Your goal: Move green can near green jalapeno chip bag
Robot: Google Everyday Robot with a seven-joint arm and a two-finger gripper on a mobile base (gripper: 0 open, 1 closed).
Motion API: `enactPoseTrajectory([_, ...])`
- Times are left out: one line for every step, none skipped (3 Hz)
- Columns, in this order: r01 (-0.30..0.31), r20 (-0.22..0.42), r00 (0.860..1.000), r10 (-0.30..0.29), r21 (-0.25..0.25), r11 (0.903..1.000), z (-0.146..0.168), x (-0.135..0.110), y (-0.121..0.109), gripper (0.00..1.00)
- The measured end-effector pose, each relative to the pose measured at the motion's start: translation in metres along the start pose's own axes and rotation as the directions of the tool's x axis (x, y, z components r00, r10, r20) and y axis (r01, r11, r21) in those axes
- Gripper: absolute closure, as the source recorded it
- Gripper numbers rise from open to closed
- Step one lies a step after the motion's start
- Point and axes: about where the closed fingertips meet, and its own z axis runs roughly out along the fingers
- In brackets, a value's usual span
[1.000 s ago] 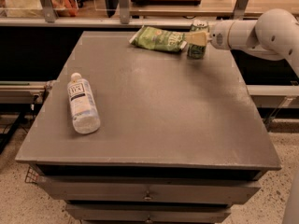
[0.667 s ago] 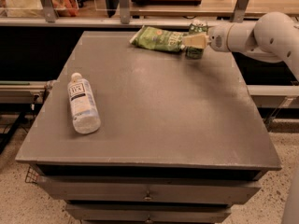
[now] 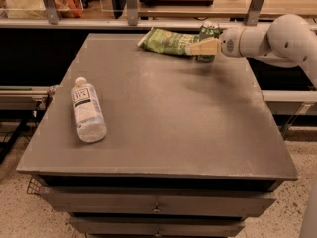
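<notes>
The green can (image 3: 210,32) is upright at the far edge of the table, right beside the right end of the green jalapeno chip bag (image 3: 166,40), which lies flat there. My gripper (image 3: 202,46) reaches in from the right on the white arm. It is open at the can, and one cream finger (image 3: 203,47) crosses the can's lower half and points at the bag. The can's bottom shows below the finger.
A clear plastic water bottle (image 3: 88,110) lies on its side at the left of the grey table (image 3: 168,123). A shelf with rails and metal posts (image 3: 131,4) runs right behind the table's far edge. Drawers sit under the front edge.
The gripper has shifted slightly left, closer to the chip bag. The bag and the bottle have not moved.
</notes>
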Motion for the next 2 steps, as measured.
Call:
enactPoseTrajectory([0.000, -0.002, 1.000, 0.000, -0.003, 1.0000, -0.013, 0.000, -0.001, 0.00])
enactPoseTrajectory([0.009, 0.030, 1.000, -0.009, 0.000, 1.0000, -0.054, -0.001, -0.016, 0.00])
